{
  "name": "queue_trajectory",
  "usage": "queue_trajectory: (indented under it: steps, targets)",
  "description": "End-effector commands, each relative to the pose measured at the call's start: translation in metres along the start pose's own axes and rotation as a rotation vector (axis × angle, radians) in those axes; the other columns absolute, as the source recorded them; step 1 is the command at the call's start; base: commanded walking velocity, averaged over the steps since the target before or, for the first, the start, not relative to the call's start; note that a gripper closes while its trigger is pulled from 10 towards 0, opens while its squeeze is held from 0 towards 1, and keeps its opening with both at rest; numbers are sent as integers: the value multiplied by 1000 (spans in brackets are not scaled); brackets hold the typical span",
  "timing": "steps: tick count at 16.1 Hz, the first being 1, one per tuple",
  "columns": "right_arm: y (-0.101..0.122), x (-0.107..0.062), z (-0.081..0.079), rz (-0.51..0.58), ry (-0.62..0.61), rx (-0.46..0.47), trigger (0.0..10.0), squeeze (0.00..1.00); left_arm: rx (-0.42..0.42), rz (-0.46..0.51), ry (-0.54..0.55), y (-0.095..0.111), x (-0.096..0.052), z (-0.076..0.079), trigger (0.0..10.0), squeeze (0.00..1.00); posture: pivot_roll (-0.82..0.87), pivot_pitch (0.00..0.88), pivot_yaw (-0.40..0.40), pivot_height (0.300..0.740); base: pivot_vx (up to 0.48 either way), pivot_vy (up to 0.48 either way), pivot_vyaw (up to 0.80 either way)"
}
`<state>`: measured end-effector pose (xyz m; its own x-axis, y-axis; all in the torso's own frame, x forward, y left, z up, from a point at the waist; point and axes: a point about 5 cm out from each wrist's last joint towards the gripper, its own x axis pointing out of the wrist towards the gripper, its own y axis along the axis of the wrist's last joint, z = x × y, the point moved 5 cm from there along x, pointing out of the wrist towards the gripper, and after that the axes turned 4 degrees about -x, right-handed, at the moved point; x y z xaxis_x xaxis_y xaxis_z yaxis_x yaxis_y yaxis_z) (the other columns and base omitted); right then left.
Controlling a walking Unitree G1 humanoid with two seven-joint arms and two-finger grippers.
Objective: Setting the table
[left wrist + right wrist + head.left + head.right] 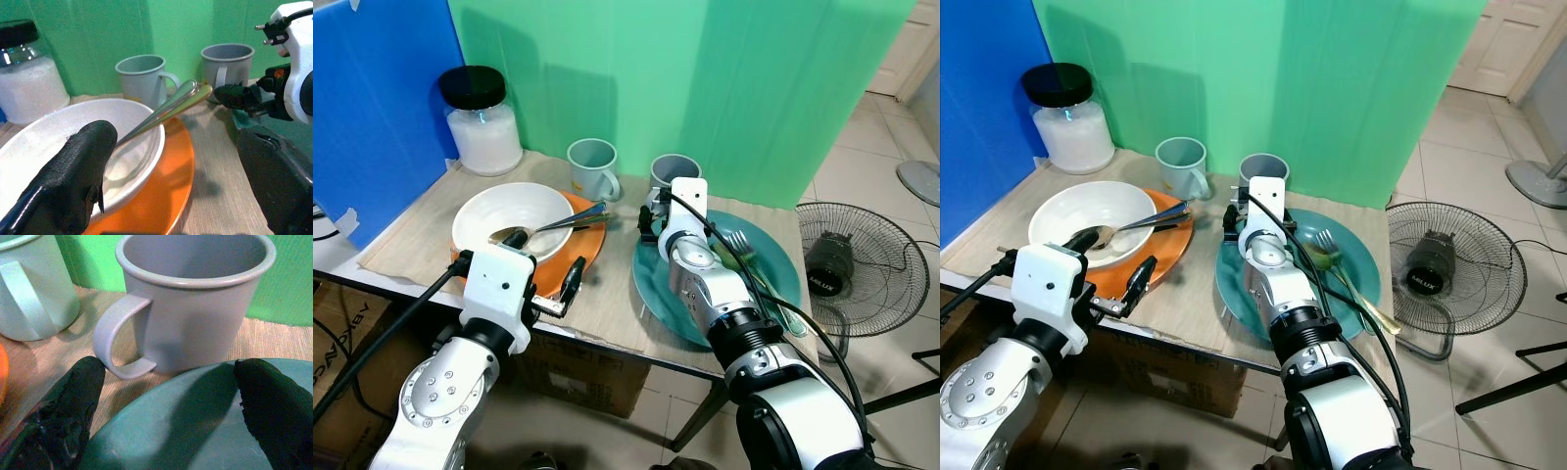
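- Grey mug [195, 303] stands upright on the table [607, 304], just past the teal plate [195, 431] rim, handle curling toward 9 o'clock
- Right pincer [168, 396] spread wide over the plate edge, aimed at the mug
- Left pincer [181, 181] wide apart by the white bowl [58, 142], spoons [166, 105] angled toward 2 o'clock

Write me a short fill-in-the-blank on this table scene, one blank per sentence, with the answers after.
1. The white bowl sits on the ______ plate.
2. The fork lies on the ______ plate.
3. The right gripper is open, facing the grey mug's ______.
4. The jar has a ______ lid.

Answers: orange; teal; handle; black
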<state>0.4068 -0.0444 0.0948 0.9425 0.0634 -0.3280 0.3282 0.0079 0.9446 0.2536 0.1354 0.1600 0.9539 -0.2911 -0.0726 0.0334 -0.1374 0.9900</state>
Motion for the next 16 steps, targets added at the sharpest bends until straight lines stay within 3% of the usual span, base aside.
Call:
queue_trajectory:
  steps: [1,4,6,16]
  targets:
    - [30,-20,-94,42,197,104,10000,0,8,11,-5,5,-3,1,10000,0,6,64,-68,740,0,0,0]
    - [32,-20,-98,46,199,112,10000,0,10,7,-3,5,-5,0,10000,0,14,67,-67,740,0,0,0]
    - [33,-17,-91,49,172,112,10000,0,12,4,1,5,-6,-1,10000,0,14,67,-66,740,0,0,0]
    - [36,5,-14,66,-3,80,10000,0,11,12,-12,5,2,1,10000,0,-15,54,-47,740,0,0,0]
